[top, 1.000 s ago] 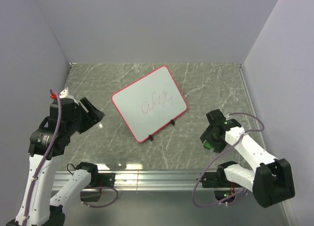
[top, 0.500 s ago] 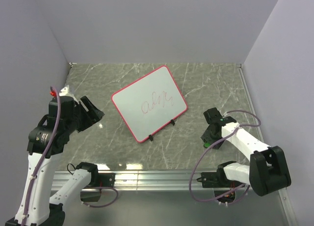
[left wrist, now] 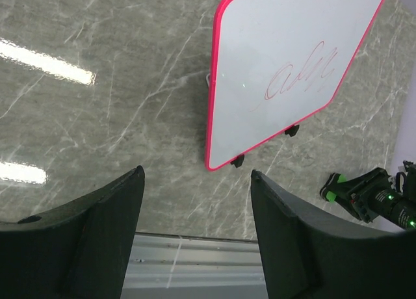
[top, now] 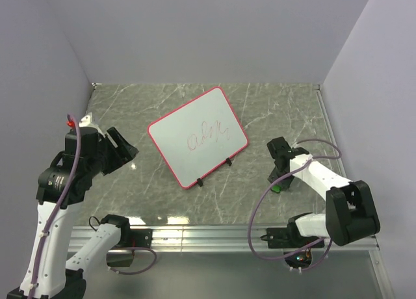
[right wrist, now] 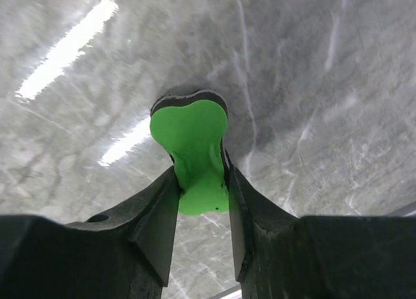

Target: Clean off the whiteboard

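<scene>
The whiteboard point(top: 198, 135) lies tilted on the marble table with a pink-red frame, two small black feet and a red scribble point(top: 207, 136) near its middle. The left wrist view shows the whiteboard point(left wrist: 286, 71) at upper right. My right gripper point(top: 278, 182) is low over the table, right of the board, shut on a green eraser point(right wrist: 192, 143) with a black underside; the fingers point(right wrist: 156, 208) pinch its narrow waist. My left gripper point(top: 127, 149) hangs open and empty to the left of the board, above the table.
An aluminium rail point(top: 208, 233) runs along the near edge, with another rail point(top: 328, 136) along the right side. Grey walls close in the back and both sides. A purple cable point(top: 260, 214) loops near the right arm's base.
The right gripper has closed on the green eraser. The left arm has barely moved.
</scene>
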